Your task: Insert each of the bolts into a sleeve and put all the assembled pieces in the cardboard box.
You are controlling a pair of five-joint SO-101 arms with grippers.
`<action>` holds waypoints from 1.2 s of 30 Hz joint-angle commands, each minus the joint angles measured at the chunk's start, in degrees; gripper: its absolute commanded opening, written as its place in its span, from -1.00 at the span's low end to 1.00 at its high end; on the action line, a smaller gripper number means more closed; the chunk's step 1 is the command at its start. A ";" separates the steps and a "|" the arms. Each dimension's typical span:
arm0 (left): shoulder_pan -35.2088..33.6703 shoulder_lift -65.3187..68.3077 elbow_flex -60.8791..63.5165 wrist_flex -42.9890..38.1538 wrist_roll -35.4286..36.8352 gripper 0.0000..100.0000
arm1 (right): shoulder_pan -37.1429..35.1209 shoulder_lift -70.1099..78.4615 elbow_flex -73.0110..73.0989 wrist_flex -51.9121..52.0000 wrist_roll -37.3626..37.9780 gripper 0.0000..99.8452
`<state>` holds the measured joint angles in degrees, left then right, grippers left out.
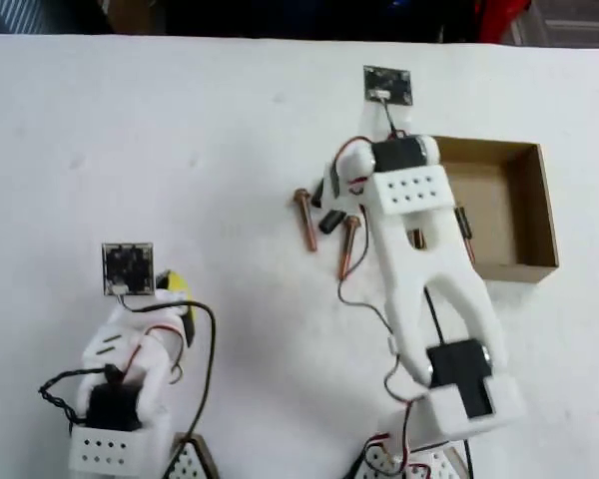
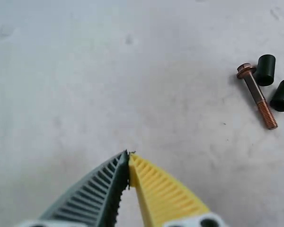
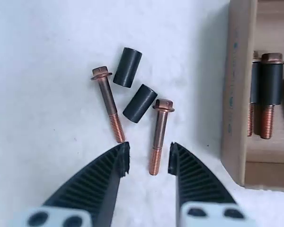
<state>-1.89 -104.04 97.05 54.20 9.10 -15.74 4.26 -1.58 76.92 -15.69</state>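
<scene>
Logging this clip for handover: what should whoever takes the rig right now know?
Left gripper shut, empty, over bare table, away from the parts.
Right gripper open, jaws either side of one loose bolt at its threaded end.
Second bolt and two sleeves lie loose beside it, outside the cardboard box.
Done: what look like three assembled pieces in the box.
Left: sleeve both bolts, box them.

left end effector (image 2: 128, 161) — jaws pressed together | right end effector (image 3: 148, 158) — jaws parted | right arm (image 1: 419, 274) extended forward
</scene>
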 commanded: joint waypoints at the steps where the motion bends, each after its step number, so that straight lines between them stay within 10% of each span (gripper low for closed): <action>1: -0.22 -0.48 0.00 0.18 -0.79 -0.95 | -0.40 4.70 -6.59 1.54 -2.81 -0.76; 17: -0.22 -0.48 0.00 0.18 -0.79 -0.95 | -2.68 36.70 -41.14 16.48 -26.64 -0.75; 36: -0.22 -0.48 0.00 0.18 -0.79 -0.95 | -2.95 53.23 -56.88 21.05 -27.52 -0.76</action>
<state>-1.89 -104.04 97.05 54.20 9.10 -18.46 57.98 -56.00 96.70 -42.68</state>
